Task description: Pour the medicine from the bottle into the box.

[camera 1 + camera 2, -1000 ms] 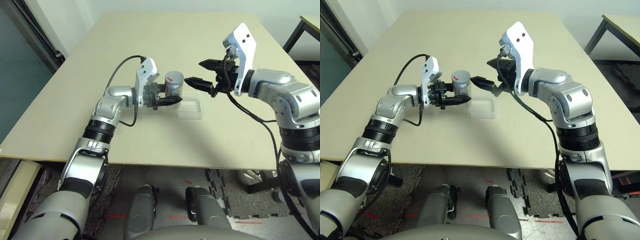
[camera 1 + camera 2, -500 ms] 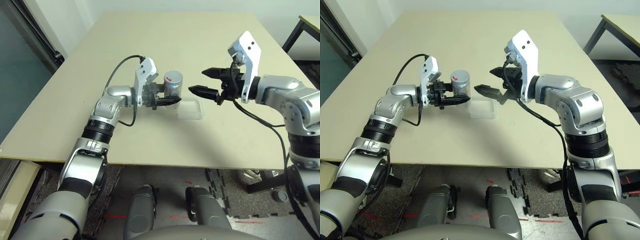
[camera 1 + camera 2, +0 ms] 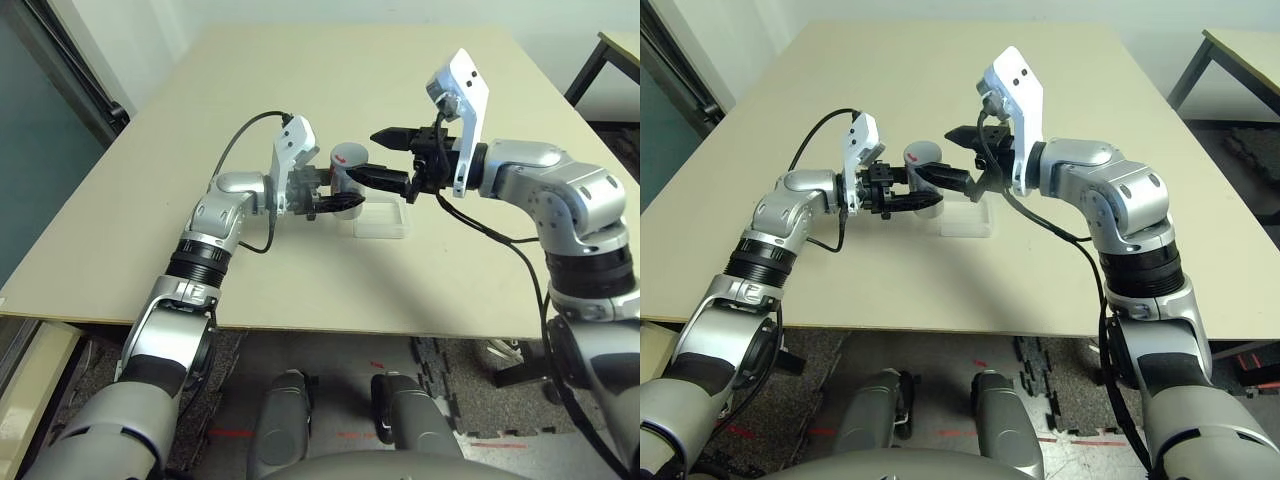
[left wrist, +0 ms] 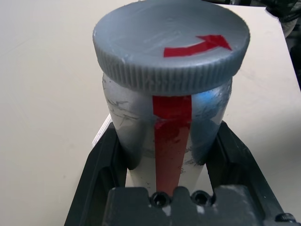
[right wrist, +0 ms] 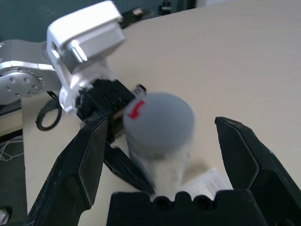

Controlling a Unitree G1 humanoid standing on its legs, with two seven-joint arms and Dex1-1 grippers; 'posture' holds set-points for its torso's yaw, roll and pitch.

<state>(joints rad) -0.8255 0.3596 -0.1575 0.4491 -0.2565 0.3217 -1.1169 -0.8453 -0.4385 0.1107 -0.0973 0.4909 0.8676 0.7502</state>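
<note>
One bottle [image 4: 171, 113] gripped by left end effector [image 4: 167, 155], right end effector [image 5: 162, 160] spread, one box [image 3: 381, 220]

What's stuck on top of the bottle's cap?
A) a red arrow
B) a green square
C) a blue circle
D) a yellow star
A: the left wrist view shows a red arrow on the bottle's grey cap.

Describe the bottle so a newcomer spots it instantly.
On the pale beige table, find the robot's left gripper, black-fingered and clamped around something upright. That is the silver-grey cylindrical bottle. Unlike the low, clear plastic tray beside it, it stands tall, with a ridged grey cap bearing a red arrow and a red stripe below.
</note>
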